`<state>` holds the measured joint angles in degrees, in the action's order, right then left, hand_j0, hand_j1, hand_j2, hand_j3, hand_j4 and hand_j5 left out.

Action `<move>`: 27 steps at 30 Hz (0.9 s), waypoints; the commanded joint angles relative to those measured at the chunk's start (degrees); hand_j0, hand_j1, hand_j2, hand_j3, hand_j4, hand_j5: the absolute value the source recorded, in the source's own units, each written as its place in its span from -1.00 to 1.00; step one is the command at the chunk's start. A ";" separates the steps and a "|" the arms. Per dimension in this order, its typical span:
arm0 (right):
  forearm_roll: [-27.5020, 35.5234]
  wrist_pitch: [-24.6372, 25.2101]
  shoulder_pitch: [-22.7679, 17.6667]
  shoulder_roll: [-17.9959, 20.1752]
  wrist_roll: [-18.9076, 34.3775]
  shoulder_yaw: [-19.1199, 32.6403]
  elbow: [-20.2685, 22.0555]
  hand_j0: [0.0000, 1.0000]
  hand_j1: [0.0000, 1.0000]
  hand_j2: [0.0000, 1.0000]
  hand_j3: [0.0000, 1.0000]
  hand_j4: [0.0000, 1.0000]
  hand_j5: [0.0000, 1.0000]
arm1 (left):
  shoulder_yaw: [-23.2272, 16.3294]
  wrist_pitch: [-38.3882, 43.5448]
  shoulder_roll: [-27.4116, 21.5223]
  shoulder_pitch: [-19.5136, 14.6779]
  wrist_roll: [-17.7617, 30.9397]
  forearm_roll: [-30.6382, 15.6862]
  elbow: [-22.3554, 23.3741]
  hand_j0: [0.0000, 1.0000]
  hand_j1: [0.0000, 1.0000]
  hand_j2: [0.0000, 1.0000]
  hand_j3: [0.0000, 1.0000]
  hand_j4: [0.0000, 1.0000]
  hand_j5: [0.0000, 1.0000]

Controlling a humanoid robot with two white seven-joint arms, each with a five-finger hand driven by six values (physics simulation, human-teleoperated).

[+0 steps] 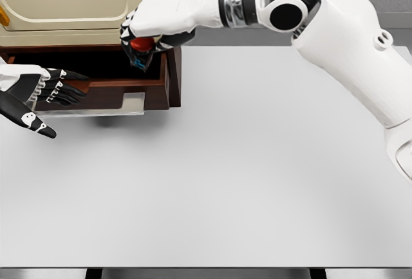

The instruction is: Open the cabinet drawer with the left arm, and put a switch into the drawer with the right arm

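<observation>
while gripped, switch (142, 47) within right hand (151, 28)

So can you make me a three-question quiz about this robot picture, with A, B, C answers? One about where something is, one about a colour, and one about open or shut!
1. Where is the right hand?
A. Over the open drawer
B. Flat on the middle of the table
C. Under the table

2. What colour is the top of the switch in that hand?
A. Yellow
B. Red
C. Purple

3. How is the drawer?
A. Pushed shut
B. Lying upside down
C. Pulled open

Answers:
1. A, the hand hangs above the drawer's dark inside.
2. B, a red cap peeks out between the fingers.
3. C, the brown drawer sticks out from the cabinet, with the left hand at its front.
</observation>
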<state>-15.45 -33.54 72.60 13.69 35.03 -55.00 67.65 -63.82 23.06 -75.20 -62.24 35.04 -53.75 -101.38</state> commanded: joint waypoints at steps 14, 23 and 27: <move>0.16 0.76 0.09 -2.70 -0.03 -0.55 -5.68 1.00 1.00 1.00 1.00 1.00 1.00 | -2.01 0.40 0.05 -0.07 -0.04 5.41 0.31 0.81 0.81 0.81 0.81 0.81 0.81; 4.29 -1.46 -1.05 6.44 -0.03 0.06 1.87 1.00 1.00 1.00 1.00 1.00 1.00 | -1.83 0.49 0.05 -0.60 -0.04 5.24 0.31 0.72 0.72 0.72 0.72 0.72 0.72; 9.74 -1.46 -3.69 13.91 -0.03 1.82 1.87 1.00 1.00 1.00 1.00 1.00 1.00 | -1.22 0.49 0.05 -1.21 -0.04 4.44 0.31 0.71 0.71 0.71 0.71 0.71 0.71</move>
<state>-6.25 -35.26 68.03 23.73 34.97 -54.22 69.68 -64.37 23.88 -75.01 -63.55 35.16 -52.80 -101.32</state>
